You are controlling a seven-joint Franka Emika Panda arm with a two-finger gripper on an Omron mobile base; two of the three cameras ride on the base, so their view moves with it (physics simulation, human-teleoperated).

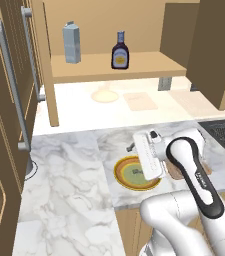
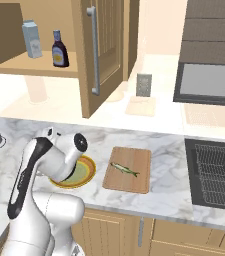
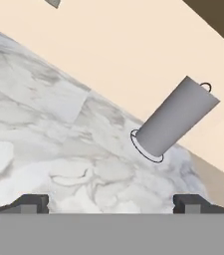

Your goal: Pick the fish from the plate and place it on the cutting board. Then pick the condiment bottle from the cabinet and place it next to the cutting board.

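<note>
Two large surfaces frame what we see: a white marble table (image 2: 164,145) and, above it, the light tan cabinet (image 1: 134,67) with its door swung open. From the right base view we make out a dark cooktop set into the table at the far right. The white arm bends low over the table's front edge, hiding part of the plate (image 2: 86,172) — a round dish with an orange-yellow rim and pale green centre. Just to the right of the plate, close but apart, lies the cutting board (image 2: 131,185), a flat light-brown rectangle. The fish (image 2: 124,169) rests on the board, slender and silvery-green, lying at a slant near its middle.

On the cabinet shelf we find a tall grey-blue carton (image 1: 72,43) at the left and the condiment bottle (image 1: 120,52) standing upright to its right, well apart from it.

In the hand view the gripper (image 3: 111,204) is spread wide and carries nothing — its two dark tips sit far apart over bare marble, with a grey cylinder (image 3: 175,119) standing on the table beyond.
</note>
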